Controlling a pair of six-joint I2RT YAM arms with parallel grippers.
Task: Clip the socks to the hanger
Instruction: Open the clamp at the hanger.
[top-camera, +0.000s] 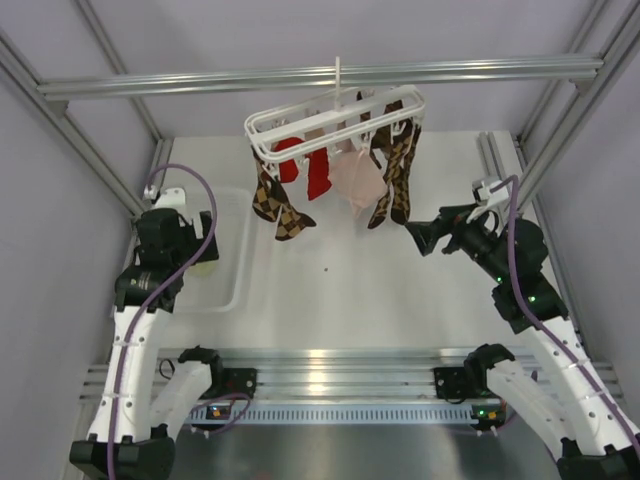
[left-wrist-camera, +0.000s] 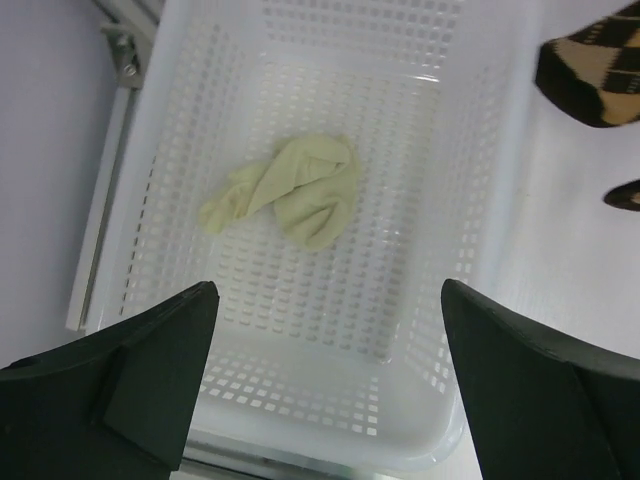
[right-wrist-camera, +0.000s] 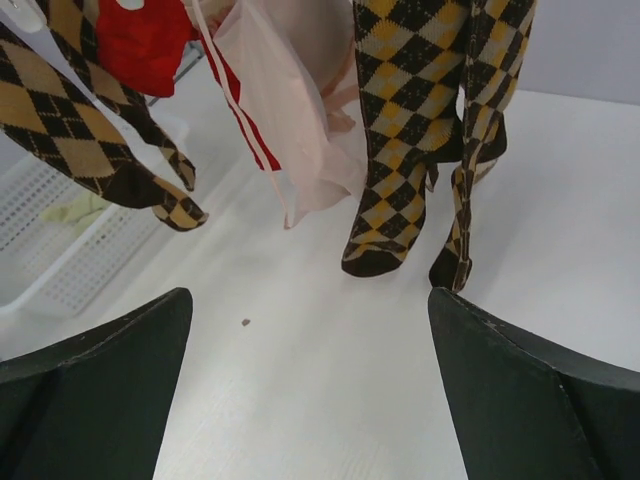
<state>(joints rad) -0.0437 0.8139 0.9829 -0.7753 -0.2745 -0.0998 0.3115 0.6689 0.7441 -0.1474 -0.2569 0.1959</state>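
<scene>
1. In the left wrist view, we saw the socks (left-wrist-camera: 285, 190) lying as a crumpled, pale yellow-green bundle on the floor of the white perforated basket (left-wrist-camera: 480, 180). They lay a little above and left of the frame's centre.
2. The left gripper (left-wrist-camera: 328, 295) hung above the basket with its fingers spread wide. One finger filled the lower left corner and the other the lower right. It held nothing and was clear of the socks.
3. In the top view, the hanger (top-camera: 335, 118) hung by its hook from the metal bar (top-camera: 320, 77) in the upper middle of the frame. Brown argyle socks (top-camera: 280, 205), red socks (top-camera: 318, 175) and a pink sock (top-camera: 358, 180) dangled from its clips.
4. The right gripper (right-wrist-camera: 308, 300) was also wide open and empty. It hung over the white table (right-wrist-camera: 330, 400), and the argyle socks filled the upper part of its view.
5. From above, we found the basket at the left middle of the table, with the left arm over it. The right arm sat at the right middle, pointing toward the hanger.
</scene>
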